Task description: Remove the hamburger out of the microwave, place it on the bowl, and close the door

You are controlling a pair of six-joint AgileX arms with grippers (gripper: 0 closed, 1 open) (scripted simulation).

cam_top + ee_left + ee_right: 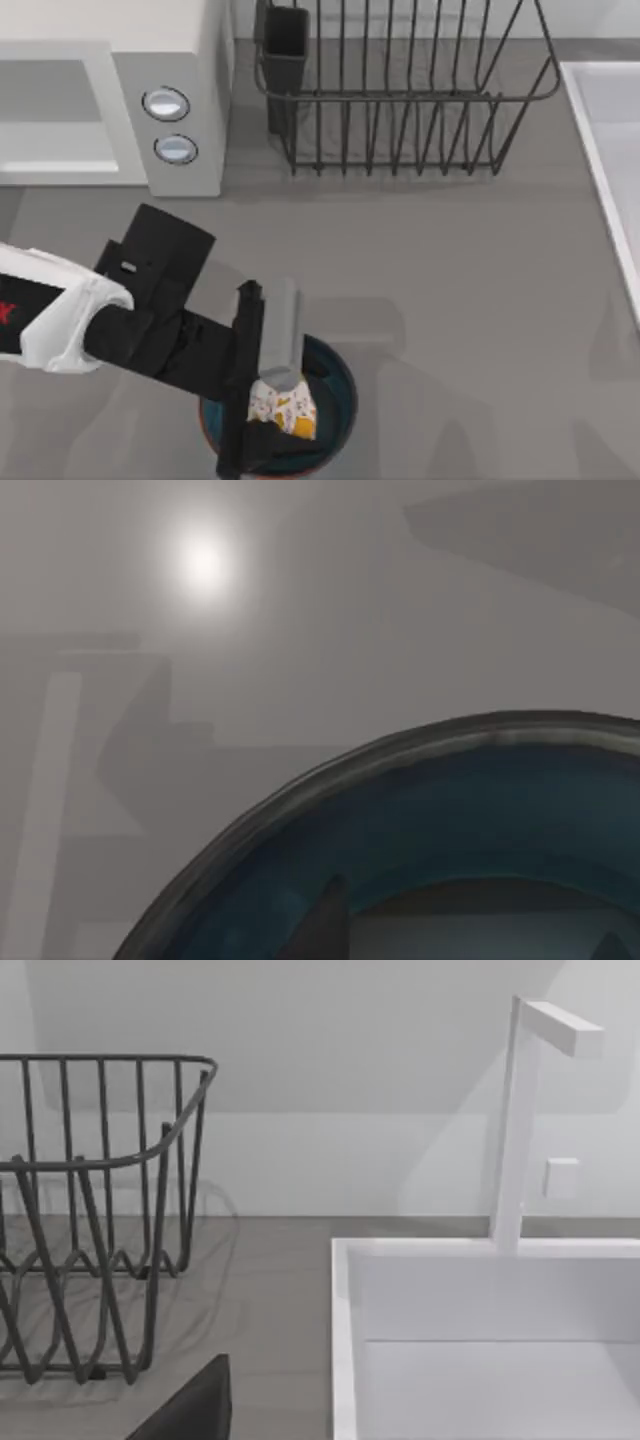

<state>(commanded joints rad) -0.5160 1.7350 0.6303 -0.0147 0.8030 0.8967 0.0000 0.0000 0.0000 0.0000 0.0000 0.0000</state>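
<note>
The small white hamburger with orange-yellow patches (283, 408) sits low inside the round deep bowl, blue inside with a brown rim (338, 385). The left arm's black hand (265, 405) reaches over the bowl, its two fingers closed on the hamburger, so it looks ready to let go right there. The bowl stands on the grey worktop (450, 290), well in front of the white boxy microwave with two round silver buttons (170, 120). A dark wire rack (400, 100) stands behind the bowl, beside the microwave. The door closing is not yet done, I think.
</note>
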